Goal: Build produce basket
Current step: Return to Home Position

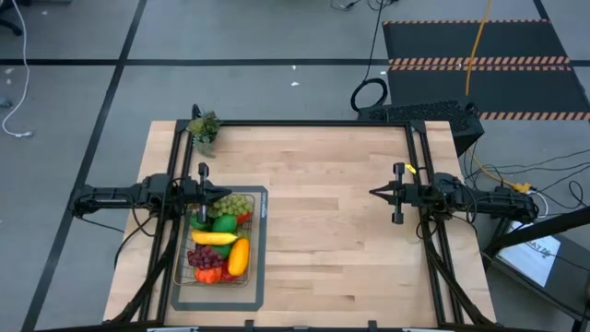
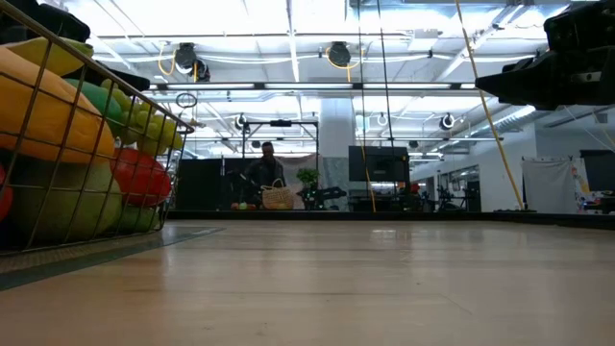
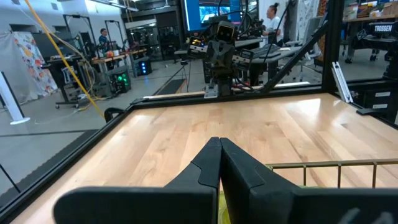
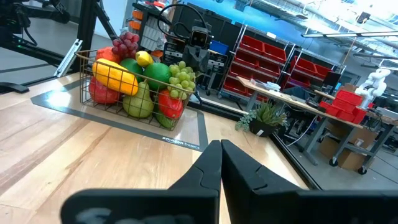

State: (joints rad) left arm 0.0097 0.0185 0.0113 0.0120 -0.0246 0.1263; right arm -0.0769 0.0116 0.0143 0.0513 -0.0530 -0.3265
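1. Produce (image 1: 219,238) lies heaped in the wire basket (image 1: 188,263), filling it above the rim.
2. Within the basket, green grapes (image 1: 235,203) sit at the end nearest the potted sprig (image 1: 205,127). A yellow banana (image 1: 214,238) lies across the middle, with an orange-yellow mango (image 1: 239,256) and purple grapes (image 1: 205,256) toward the other end.
3. In the right wrist view a green pear (image 4: 139,102) and a red apple (image 4: 171,102) press against the basket's near wall.
4. Under the basket lies a flat grey mat (image 1: 258,295), whose border shows on all sides of it.
5. Left gripper (image 1: 229,196) hangs over the basket's grape end. Its fingers are pressed together to a point, with nothing between them.
6. Right gripper (image 1: 373,193) is well apart from the basket, across the bare wooden table (image 1: 323,258), with its tip aimed toward the basket. Its fingers are likewise closed tight and empty.
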